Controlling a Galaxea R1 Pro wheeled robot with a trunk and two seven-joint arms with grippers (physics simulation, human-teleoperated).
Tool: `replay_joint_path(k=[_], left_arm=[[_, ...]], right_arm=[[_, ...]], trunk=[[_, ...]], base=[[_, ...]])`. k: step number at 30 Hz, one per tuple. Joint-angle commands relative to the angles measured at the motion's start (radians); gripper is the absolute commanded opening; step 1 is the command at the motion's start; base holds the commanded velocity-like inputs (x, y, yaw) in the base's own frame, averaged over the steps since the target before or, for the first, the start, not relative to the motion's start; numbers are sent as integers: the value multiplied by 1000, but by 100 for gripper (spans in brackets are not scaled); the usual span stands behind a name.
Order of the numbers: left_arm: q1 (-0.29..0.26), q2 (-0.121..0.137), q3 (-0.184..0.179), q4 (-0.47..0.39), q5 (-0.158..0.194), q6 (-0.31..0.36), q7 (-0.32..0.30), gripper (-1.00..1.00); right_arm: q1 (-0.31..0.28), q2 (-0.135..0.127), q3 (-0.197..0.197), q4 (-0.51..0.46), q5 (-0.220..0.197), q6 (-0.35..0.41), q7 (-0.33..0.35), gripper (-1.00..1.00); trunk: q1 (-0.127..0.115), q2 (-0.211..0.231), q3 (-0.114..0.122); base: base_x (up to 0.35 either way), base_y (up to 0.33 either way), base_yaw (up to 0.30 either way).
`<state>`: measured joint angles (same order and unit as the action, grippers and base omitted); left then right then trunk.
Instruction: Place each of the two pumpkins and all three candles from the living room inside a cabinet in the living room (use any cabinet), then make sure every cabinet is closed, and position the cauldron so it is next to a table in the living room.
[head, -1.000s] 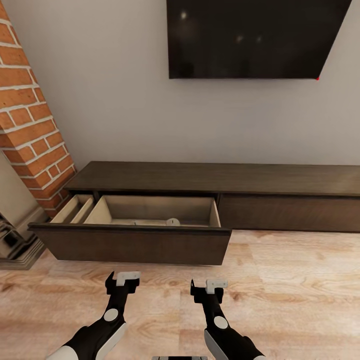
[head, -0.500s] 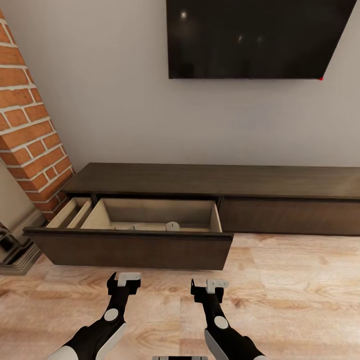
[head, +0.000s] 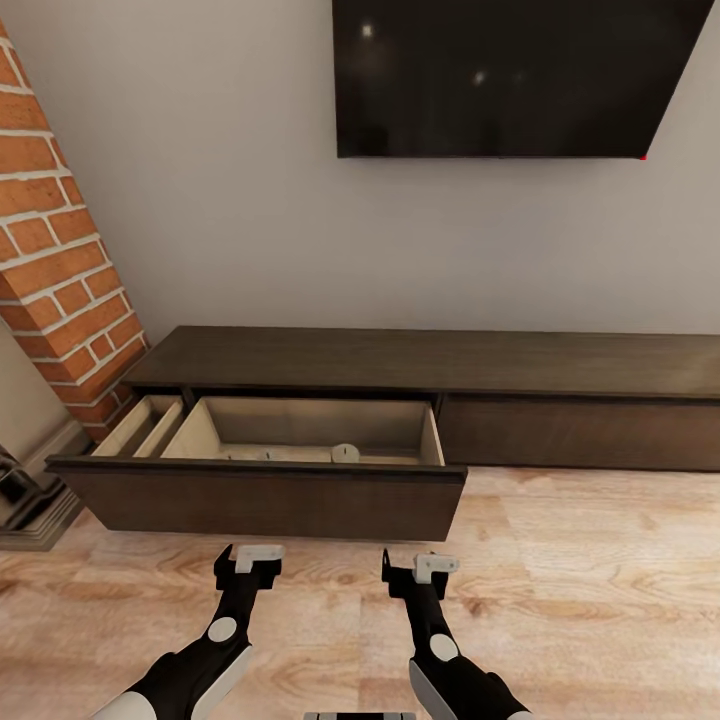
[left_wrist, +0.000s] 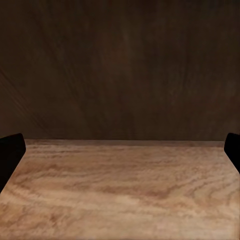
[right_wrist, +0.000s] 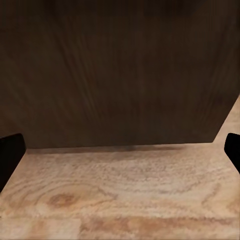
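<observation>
Cabinet (head: 440, 362) sits low against the wall under the dark screen (head: 510, 75), its left drawer (head: 262, 495) pulled out towards you, so the pale inside is reachable from above; small pale items lie at the bottom, too small to name. You hold your left gripper (head: 254, 553) and right gripper (head: 432, 567) low over the wooden floor (head: 600, 590), just short of the drawer front, both spread wide and empty, probably ready to push it shut.
</observation>
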<state>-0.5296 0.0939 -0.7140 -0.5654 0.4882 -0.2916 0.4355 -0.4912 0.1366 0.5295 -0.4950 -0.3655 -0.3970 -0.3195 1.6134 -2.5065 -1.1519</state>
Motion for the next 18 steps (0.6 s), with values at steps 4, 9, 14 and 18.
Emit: replay_joint_path(k=[4,9,14,18], left_arm=[[-1,1,-8,-1,9,-5,6,100],[-1,1,-8,1,9,-3,5,100],[-1,1,-8,0,9,-3,5,100],[-1,1,-8,0,9,-3,7,100]], right_arm=[[-1,-1,9,1,-9,-8,-6,100],[-1,0,9,1,-9,-9,-6,100],[-1,0,8,1,-9,-10,-6,100],[-1,0,8,1,-10,-10,-6,100]], trunk=[[0,0,-1],[0,0,-1],[0,0,-1],[0,0,-1]], base=[[17,0,0],[173,0,0],[89,0,0],[207,0,0]])
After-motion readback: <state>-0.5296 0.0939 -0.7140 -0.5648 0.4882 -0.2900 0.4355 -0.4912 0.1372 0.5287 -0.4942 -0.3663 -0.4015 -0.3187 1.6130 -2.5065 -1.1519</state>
